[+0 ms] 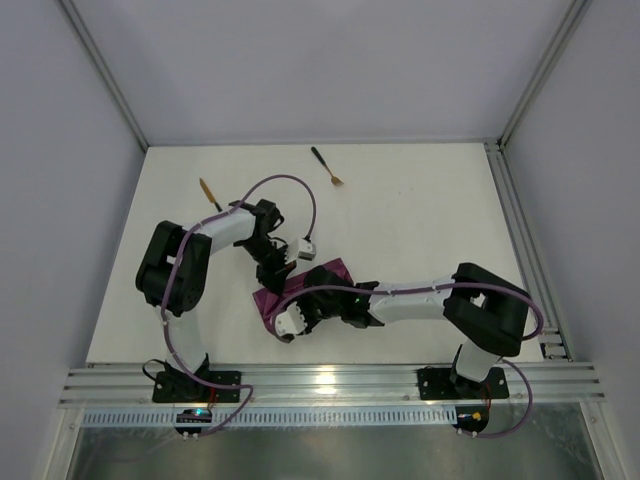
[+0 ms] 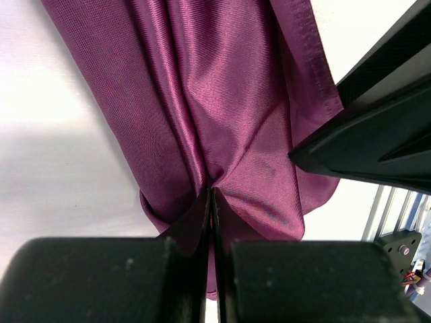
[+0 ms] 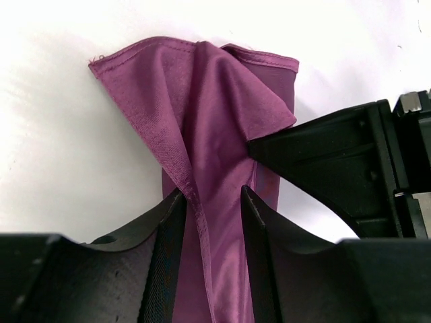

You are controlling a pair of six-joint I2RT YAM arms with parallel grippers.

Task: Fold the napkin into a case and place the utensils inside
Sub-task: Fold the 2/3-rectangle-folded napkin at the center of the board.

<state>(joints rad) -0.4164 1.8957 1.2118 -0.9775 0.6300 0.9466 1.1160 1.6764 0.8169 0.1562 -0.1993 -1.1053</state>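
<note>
**Both end effectors on the napkin, cutlery out on the bench**

The left end effector (image 2: 211, 196) is pinched tight, jaws together on a gathered fold of the napkin (image 2: 222, 101). The magenta cloth fans out from that pinch in long creases. The right end effector (image 3: 211, 195) stands narrow, partly apart and astride a raised ridge of the same cloth. The ridge lies against one of its fingers (image 3: 172, 235), but I cannot tell whether the jaws are pressing it. The two end effectors sit close together, and each shows as a black shape at the right edge of the other's wrist view.

From above, the napkin (image 1: 268, 302) lies bunched and rumpled near the front middle of the bench (image 1: 420, 230), under both wrists. The fork (image 1: 327, 168) lies well apart towards the back. The knife (image 1: 209, 192) lies back-left, just beyond the left arm. Both rest on the bare bench, outside the cloth.
</note>
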